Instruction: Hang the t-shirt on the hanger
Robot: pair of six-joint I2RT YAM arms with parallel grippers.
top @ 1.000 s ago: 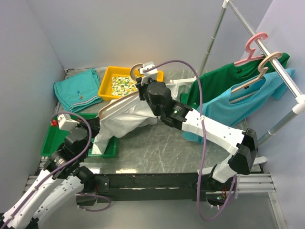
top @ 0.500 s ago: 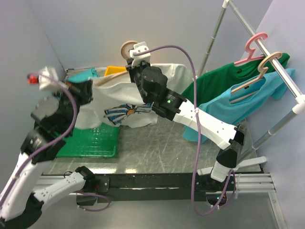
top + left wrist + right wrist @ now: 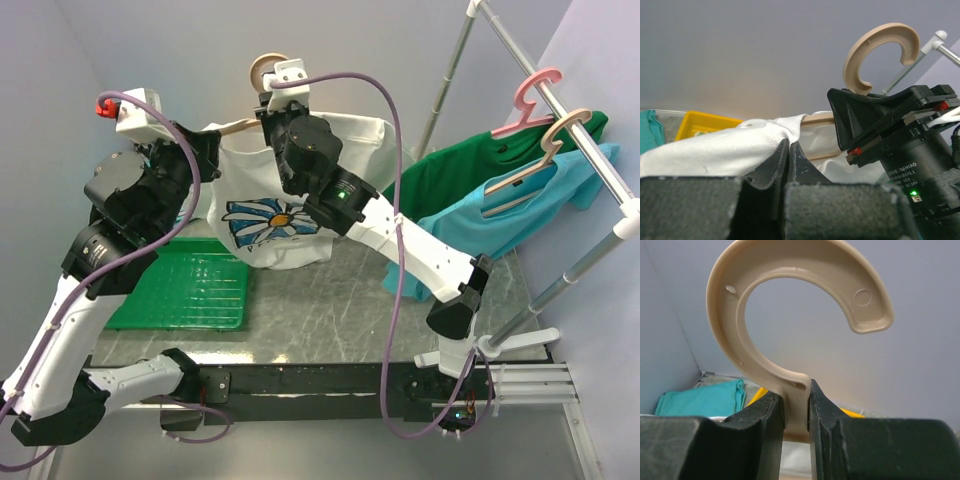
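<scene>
T-shirt (image 3: pixel 290 215) hanging lengthwise down, hanger (image 3: pixel 790 315) hook up, right hand (image 3: pixel 796 407) clamping its neck, left hand (image 3: pixel 789 152) pinching a shoulder

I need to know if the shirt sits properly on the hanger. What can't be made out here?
- Top view: the hanger frame, mostly under the t-shirt and the right gripper.
- Left wrist view: the hanger's far shoulder, behind the right gripper.
- Right wrist view: everything below the hook, blocked by its own jaws.
</scene>
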